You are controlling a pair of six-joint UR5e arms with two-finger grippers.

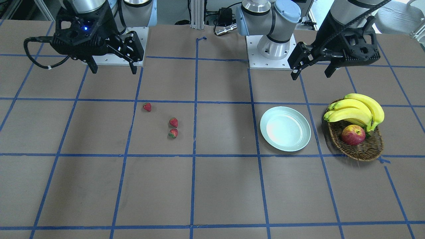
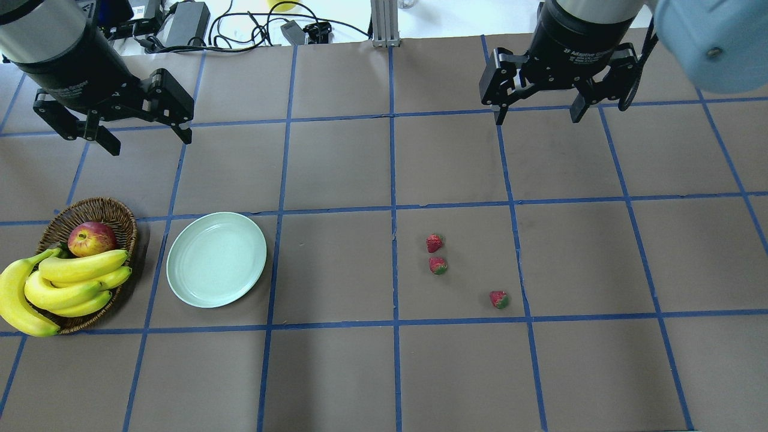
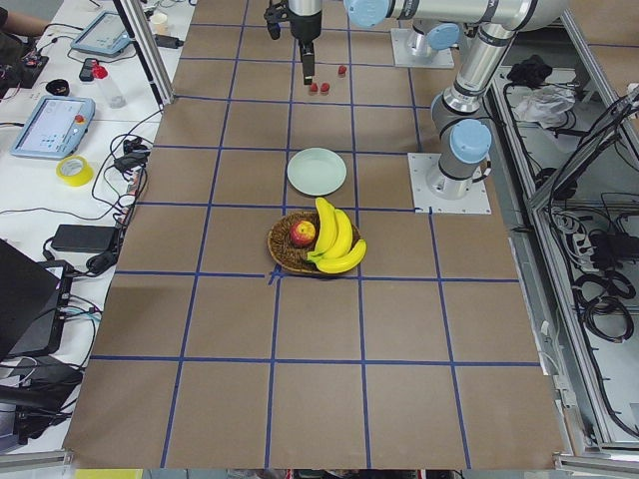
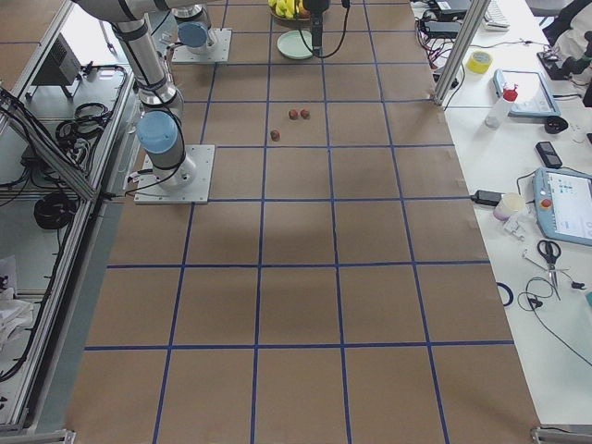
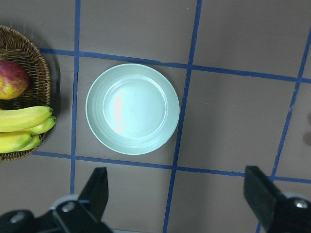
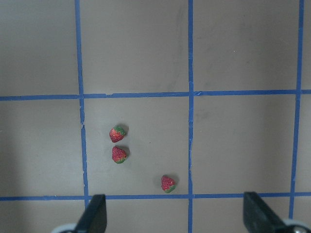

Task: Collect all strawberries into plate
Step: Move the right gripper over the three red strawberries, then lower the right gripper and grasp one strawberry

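Observation:
Three small red strawberries lie on the brown table: two close together (image 2: pixel 434 243) (image 2: pixel 438 265) and one apart (image 2: pixel 498 299). They also show in the right wrist view (image 6: pixel 117 133) (image 6: pixel 119 154) (image 6: pixel 168 183) and the front view (image 1: pixel 147 107) (image 1: pixel 173 122) (image 1: pixel 173 133). The pale mint plate (image 2: pixel 180 282) is empty, left of the table's middle, and shows in the left wrist view (image 5: pixel 97 121). My left gripper (image 2: pixel 147 138) is open and empty, high above the table behind the plate. My right gripper (image 2: pixel 537 117) is open and empty, high behind the strawberries.
A brown wicker basket (image 2: pixel 114 210) with a red-yellow apple (image 2: pixel 91 238) and a bunch of bananas (image 2: pixel 60 285) stands just left of the plate. Blue tape lines grid the table. Cables and a power brick (image 2: pixel 186 24) lie beyond the far edge.

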